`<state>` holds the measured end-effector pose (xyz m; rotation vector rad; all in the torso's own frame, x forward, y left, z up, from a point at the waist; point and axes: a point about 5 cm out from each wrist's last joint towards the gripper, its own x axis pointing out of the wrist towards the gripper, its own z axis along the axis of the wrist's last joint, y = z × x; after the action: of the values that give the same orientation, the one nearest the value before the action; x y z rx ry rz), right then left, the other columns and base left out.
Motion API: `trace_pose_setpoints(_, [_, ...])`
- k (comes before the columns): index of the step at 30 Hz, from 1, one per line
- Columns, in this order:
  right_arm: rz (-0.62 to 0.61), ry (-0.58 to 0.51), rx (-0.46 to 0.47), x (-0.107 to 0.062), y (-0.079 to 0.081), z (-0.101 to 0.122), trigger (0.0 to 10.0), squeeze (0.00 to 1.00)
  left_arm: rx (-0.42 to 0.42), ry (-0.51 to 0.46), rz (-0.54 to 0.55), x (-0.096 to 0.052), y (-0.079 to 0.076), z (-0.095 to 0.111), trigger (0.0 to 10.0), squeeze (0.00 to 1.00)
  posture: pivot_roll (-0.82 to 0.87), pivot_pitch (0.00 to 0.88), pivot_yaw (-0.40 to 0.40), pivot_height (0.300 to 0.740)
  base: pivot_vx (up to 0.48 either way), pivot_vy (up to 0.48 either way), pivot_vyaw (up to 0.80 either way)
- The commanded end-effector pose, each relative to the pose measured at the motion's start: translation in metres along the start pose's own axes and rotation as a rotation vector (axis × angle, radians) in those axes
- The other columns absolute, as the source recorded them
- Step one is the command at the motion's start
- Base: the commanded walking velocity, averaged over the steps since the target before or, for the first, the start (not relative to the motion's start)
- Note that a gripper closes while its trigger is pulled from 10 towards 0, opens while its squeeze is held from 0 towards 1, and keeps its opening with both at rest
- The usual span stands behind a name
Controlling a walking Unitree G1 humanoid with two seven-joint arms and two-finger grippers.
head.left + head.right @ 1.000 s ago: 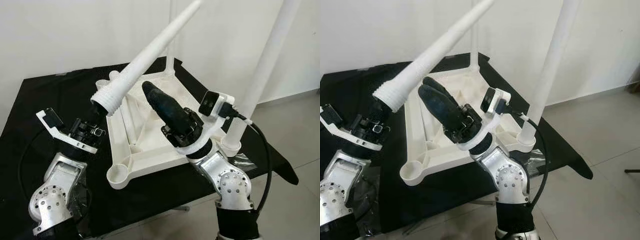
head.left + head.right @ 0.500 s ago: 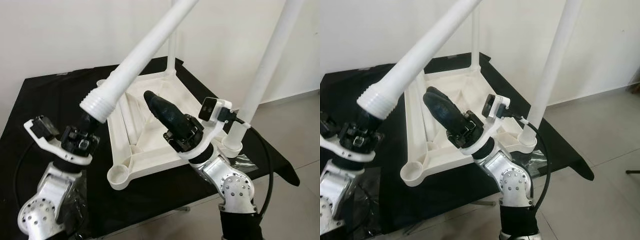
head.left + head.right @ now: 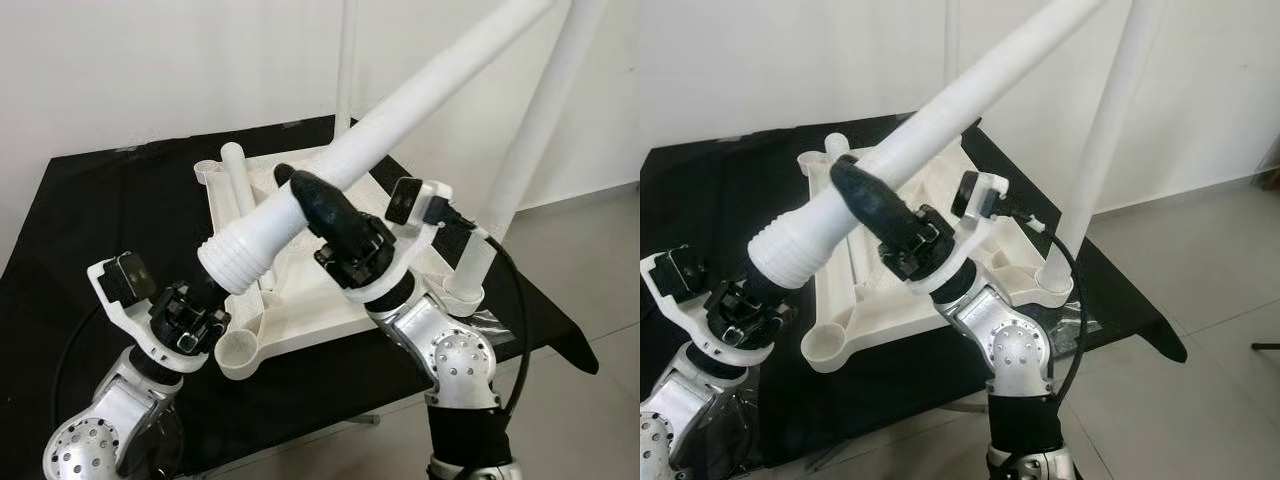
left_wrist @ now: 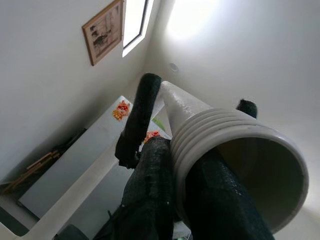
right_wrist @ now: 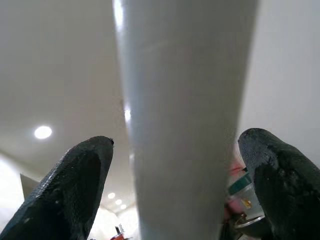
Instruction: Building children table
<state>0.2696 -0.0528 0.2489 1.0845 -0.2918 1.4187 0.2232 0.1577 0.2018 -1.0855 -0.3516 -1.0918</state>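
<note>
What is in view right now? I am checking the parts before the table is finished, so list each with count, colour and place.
tabletop: 1, white, upside down on the black table.
standing legs: 2, white, upright in the tabletop's near right and far corners.
held leg: 1, white, slanting above the tabletop, threaded end low.
loose leg: 1, white, lying along the tabletop's left side.
black table: 1, black, under everything.
floor: grey tiles, to the right.
left tool: 1, black, gripping the held leg's threaded end.
right tool: 1, black, at the held leg's shaft.
</note>
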Motion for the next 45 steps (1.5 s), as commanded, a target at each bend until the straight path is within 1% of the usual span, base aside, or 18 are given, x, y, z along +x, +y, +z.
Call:
trace_pose_setpoints(1, [0.016,-0.009,0.022,0.004,0.0,-0.001,10.0,0.0,-0.009,0.026,-0.027,0.0,-0.003,-0.003,0.0,0.0,0.01,0.0,-0.022,0.74,0.0,0.0,0.0])
trace_pose_setpoints(8, [0.06,0.005,0.023,0.01,0.003,-0.002,10.0,0.0,-0.031,0.056,-0.035,-0.002,0.0,-0.011,0.0,0.0,0.01,0.0,-0.024,0.74,0.0,0.0,0.0])
trace_pose_setpoints(9, [0.074,0.004,0.026,0.011,0.004,-0.003,4.1,0.0,-0.037,0.064,-0.035,-0.002,0.0,-0.013,0.0,0.0,0.01,0.0,-0.023,0.74,0.0,0.0,0.0])
trace_pose_setpoints(10, [0.074,0.004,0.026,0.011,0.004,-0.003,4.1,0.0,-0.037,0.064,-0.035,-0.002,0.0,-0.013,0.0,0.0,0.01,0.0,-0.023,0.74,0.0,0.0,0.0])
trace_pose_setpoints(11, [0.082,0.004,0.028,0.011,0.005,-0.002,2.4,0.0,-0.041,0.07,-0.035,-0.003,0.0,-0.014,0.0,0.0,0.01,0.0,-0.023,0.74,0.0,0.0,0.0])
trace_pose_setpoints(13, [0.086,0.003,0.031,0.011,0.005,-0.002,2.1,0.0,-0.044,0.075,-0.036,-0.003,0.001,-0.016,0.0,0.0,0.01,0.0,-0.023,0.74,0.0,0.0,0.0])
trace_pose_setpoints(14, [0.089,0.002,0.032,0.012,0.006,-0.002,0.0,0.0,-0.046,0.082,-0.035,-0.003,0.001,-0.017,0.0,0.0,0.01,0.0,-0.023,0.74,0.0,0.0,0.0])
trace_pose_setpoints(24, [0.099,-0.004,0.035,0.015,0.006,-0.002,0.0,0.0,-0.071,0.108,-0.038,-0.005,0.003,-0.027,0.0,0.0,0.0,0.0,-0.023,0.74,0.0,0.0,0.0])
trace_pose_setpoints(30, [0.103,-0.007,0.042,0.016,0.006,-0.002,0.0,0.0,-0.07,0.117,-0.006,-0.008,0.006,-0.032,0.0,0.0,0.0,0.0,-0.029,0.74,0.0,0.0,0.0])
trace_pose_setpoints(31, [0.103,-0.006,0.045,0.016,0.006,-0.002,0.0,0.0,-0.054,0.122,0.035,-0.01,0.01,-0.033,4.2,0.0,0.0,0.0,-0.032,0.74,0.0,0.0,0.0])
trace_pose_setpoints(32, [0.101,-0.005,0.045,0.015,0.006,-0.002,0.0,0.0,-0.047,0.128,0.06,-0.012,0.013,-0.033,10.0,0.31,-0.01,0.0,-0.032,0.74,0.0,0.0,0.0])
trace_pose_setpoints(33, [0.101,-0.005,0.045,0.015,0.006,-0.002,0.0,0.0,-0.047,0.128,0.06,-0.012,0.013,-0.033,10.0,0.31,-0.01,0.0,-0.032,0.74,0.0,0.0,0.0])
trace_pose_setpoints(34, [0.099,-0.005,0.045,0.015,0.006,-0.002,0.0,0.0,-0.038,0.132,0.085,-0.015,0.016,-0.033,10.0,0.75,-0.01,0.0,-0.032,0.74,0.0,0.0,0.0])
trace_pose_setpoints(35, [0.098,-0.005,0.042,0.015,0.007,-0.002,0.0,0.0,-0.031,0.132,0.112,-0.018,0.019,-0.032,10.0,1.0,-0.01,0.0,-0.032,0.74,0.0,0.0,0.0])
trace_pose_setpoints(39, [0.089,-0.012,0.02,0.013,0.007,0.002,0.0,0.0,-0.012,0.129,0.179,-0.032,0.025,-0.027,10.0,1.0,-0.02,0.0,-0.026,0.74,0.0,0.0,0.0])
trace_pose_setpoints(41, [0.086,-0.013,0.014,0.013,0.007,0.003,0.0,0.0,-0.007,0.127,0.184,-0.034,0.025,-0.025,10.0,1.0,-0.02,0.0,-0.026,0.74,0.0,0.0,0.0])
trace_pose_setpoints(44, [0.07,-0.017,-0.014,0.011,0.005,0.008,0.0,0.0,0.037,0.13,0.233,-0.047,0.027,-0.014,10.0,1.0,-0.02,0.0,-0.025,0.74,0.0,0.0,0.0])
trace_pose_setpoints(45, [0.07,-0.017,-0.014,0.011,0.005,0.008,0.0,0.0,0.037,0.13,0.233,-0.047,0.027,-0.014,10.0,1.0,-0.02,0.0,-0.025,0.74,0.0,0.0,0.0])
